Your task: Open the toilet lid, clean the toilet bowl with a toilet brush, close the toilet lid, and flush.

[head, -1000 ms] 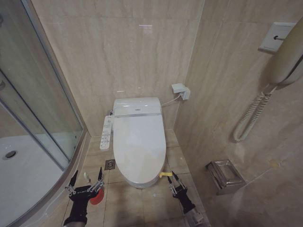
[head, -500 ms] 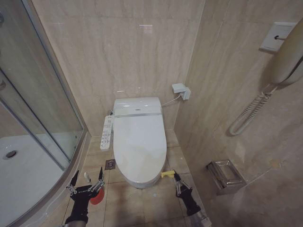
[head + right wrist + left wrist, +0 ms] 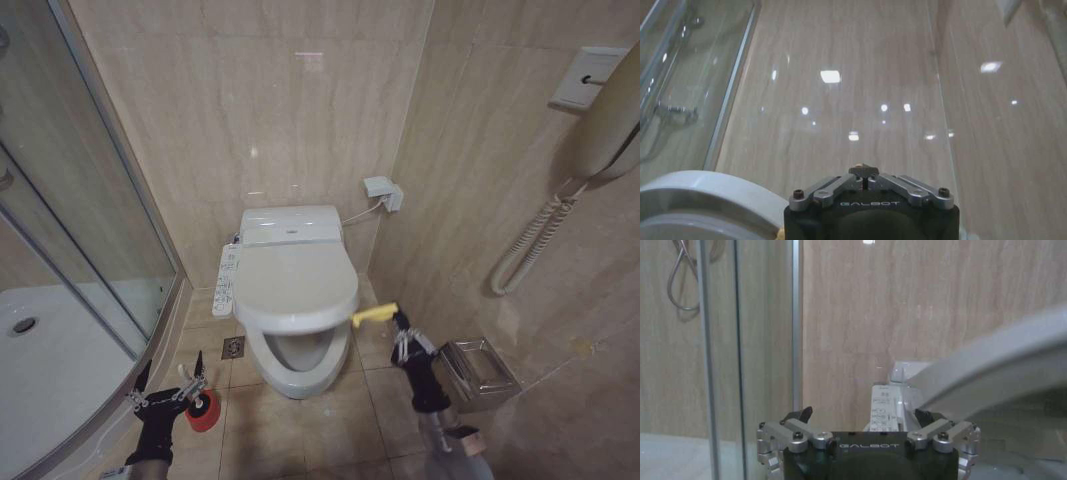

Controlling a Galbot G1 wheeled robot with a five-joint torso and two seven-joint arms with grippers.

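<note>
Toilet lid (image 3: 297, 288) hangs half raised by its yellow strap (image 3: 374, 314), pinched in your right gripper (image 3: 399, 327); a slipping strap drops it. Left gripper (image 3: 166, 391), fingers apart, idles near-left.

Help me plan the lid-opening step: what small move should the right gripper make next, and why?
Probably keep pulling the yellow strap up and back toward the tank. The right gripper is shut on the strap, and the toilet lid is raised only partway, tilted over the toilet bowl. The left gripper hangs open near the toilet brush.
</note>
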